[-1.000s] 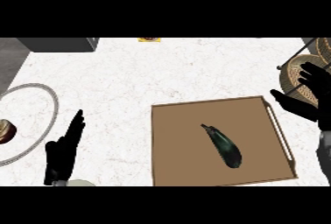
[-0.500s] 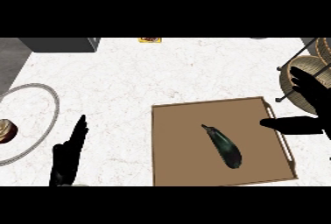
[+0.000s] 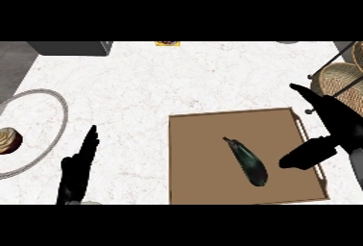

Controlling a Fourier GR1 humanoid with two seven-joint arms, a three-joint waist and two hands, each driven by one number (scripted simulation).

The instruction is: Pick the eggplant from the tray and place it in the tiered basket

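Observation:
A dark, glossy eggplant (image 3: 248, 161) lies slantwise in the middle of the brown tray (image 3: 199, 144) at the lower right of the head view. My right hand (image 3: 333, 127) hovers over the tray's right rim, open, fingers stretched up and back, thumb pointing left toward the eggplant with a gap between them. The woven tiered basket (image 3: 343, 81) stands at the right edge, partly cut off, just beyond that hand. My left hand (image 3: 78, 170) rests open at the lower left, fingers up, far from the tray.
A round plate (image 3: 50, 103) with a pale food item sits at the left edge. A grey box (image 3: 71, 47) stands at the back left, and a small yellow object (image 3: 167, 43) lies at the back edge. White marble counter lies between plate and tray.
My right hand has moved leftward and lower over the tray's right rim, its thumb now closer to the eggplant. The left hand and the eggplant have stayed put.

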